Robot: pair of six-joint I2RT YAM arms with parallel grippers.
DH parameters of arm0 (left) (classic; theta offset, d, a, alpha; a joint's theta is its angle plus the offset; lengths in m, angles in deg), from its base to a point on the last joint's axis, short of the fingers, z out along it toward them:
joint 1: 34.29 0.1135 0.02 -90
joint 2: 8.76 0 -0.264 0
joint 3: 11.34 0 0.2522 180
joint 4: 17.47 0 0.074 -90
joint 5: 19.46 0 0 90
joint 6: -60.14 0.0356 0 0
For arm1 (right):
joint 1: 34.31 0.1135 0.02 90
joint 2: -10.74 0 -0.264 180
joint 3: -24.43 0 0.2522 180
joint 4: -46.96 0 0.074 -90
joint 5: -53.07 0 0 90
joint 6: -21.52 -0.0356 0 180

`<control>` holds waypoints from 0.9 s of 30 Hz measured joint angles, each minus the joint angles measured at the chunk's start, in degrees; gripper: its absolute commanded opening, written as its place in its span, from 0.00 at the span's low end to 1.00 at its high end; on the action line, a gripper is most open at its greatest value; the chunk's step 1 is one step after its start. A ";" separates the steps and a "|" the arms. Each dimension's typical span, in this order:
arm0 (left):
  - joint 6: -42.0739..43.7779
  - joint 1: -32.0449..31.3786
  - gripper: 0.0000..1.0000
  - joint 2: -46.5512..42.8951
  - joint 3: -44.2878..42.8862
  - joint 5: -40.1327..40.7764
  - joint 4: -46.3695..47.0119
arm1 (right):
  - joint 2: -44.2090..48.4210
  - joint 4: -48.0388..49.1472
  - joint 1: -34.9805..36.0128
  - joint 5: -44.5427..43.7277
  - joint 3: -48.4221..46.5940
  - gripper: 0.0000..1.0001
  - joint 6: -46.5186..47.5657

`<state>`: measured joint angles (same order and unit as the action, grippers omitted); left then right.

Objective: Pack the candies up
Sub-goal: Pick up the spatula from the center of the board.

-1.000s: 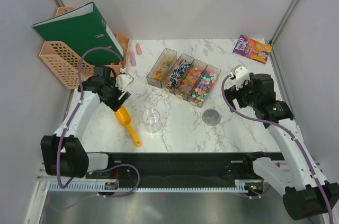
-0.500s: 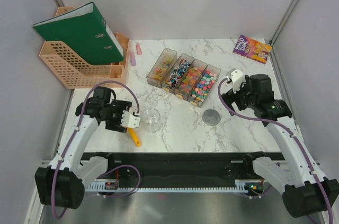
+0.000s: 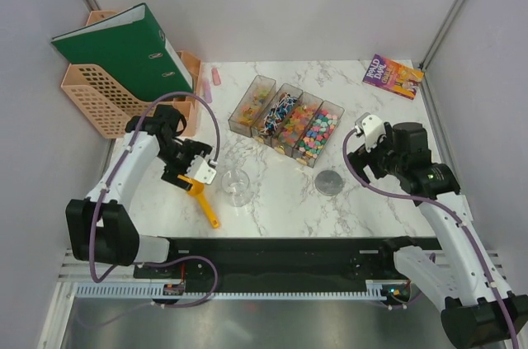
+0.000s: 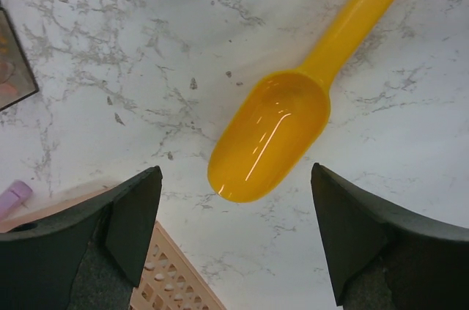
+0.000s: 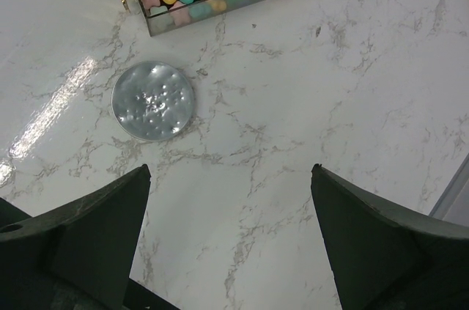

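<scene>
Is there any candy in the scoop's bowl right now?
No, the left wrist view shows the orange scoop lying on the table with its bowl empty.

The left hand (image 3: 191, 177) now hangs over the bowl of the orange scoop (image 3: 209, 212), just beside the clear cup (image 3: 235, 186). A second earlier it sits farther back, towards the peach file tray (image 3: 99, 101). Midway it swings close to the counter's near edge, its elbow dropped low. Now the elbow is back up. The right hand (image 3: 361, 147) has drifted slightly nearer the round lid (image 3: 328, 181).
</scene>
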<state>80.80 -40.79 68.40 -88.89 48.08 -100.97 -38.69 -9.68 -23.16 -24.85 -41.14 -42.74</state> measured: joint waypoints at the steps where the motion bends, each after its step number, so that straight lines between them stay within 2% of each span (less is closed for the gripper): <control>1: 0.20 0.00 0.88 0.70 -0.61 0.52 -1.07 | 0.20 0.00 0.00 0.07 0.33 0.98 -0.04; 6: 0.96 0.00 0.85 3.34 -1.51 5.49 -4.26 | 0.37 -0.11 0.00 0.13 1.38 0.98 -0.46; 9: 1.31 0.00 0.75 3.37 -1.51 7.65 -5.25 | 0.37 -0.11 0.00 0.13 1.44 0.98 -0.46; 10: 1.33 0.00 0.67 3.37 -1.36 8.07 -5.38 | 0.37 -0.09 0.00 0.13 1.44 0.98 -0.46; 13: 1.49 0.00 0.62 2.49 1.88 8.81 -4.90 | 0.37 -0.02 0.00 0.09 1.53 0.98 -0.55; 20: 1.53 0.00 0.62 -4.90 15.98 6.40 -1.09 | -0.04 -0.04 0.00 0.04 1.64 0.98 -0.61; 27: 1.53 0.00 0.62 -5.81 18.93 4.20 5.51 | -2.01 0.02 0.00 0.04 1.64 0.98 -0.59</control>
<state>82.33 -40.79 62.59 -69.96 52.28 -95.46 -40.70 -9.65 -23.16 -24.81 -39.51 -43.33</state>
